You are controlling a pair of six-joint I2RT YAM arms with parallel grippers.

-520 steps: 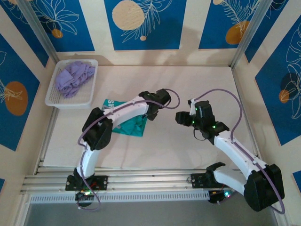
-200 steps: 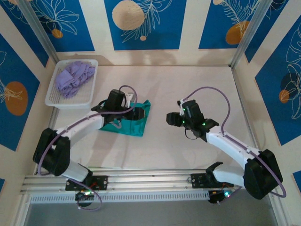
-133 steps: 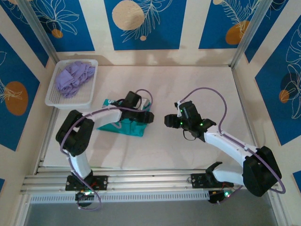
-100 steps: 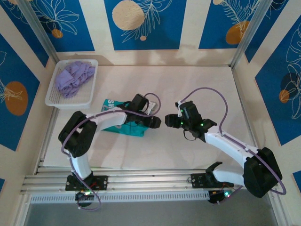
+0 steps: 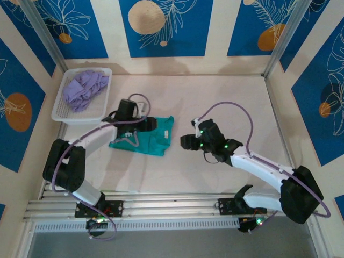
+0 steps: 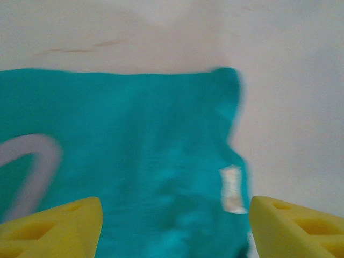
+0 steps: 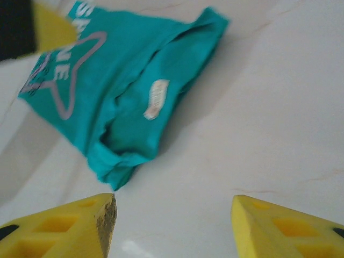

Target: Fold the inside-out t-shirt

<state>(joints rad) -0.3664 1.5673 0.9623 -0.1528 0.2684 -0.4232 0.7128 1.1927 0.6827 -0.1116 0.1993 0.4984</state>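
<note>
Your pale table (image 5: 231, 102) is walled by blue-and-cream leaf-print panels (image 5: 161, 27), with a white basket (image 5: 60, 115) of lavender cloth (image 5: 85, 88) at upper left. The teal t-shirt (image 5: 156, 141) lies fairly flat on the table left of centre, white star print showing. The left gripper (image 5: 147, 124) hovers over it, jaws wide and empty; the right gripper (image 5: 185, 142) sits just right of it, jaws parted, holding nothing

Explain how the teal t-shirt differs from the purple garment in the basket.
Colour: the t-shirt is teal with white print; the purple garment is plain lavender. Pose: the t-shirt lies fairly flat; the purple garment is bunched in a heap. Place: the t-shirt lies on the table; the purple garment sits inside the white basket. Both are soft cloth.
</note>
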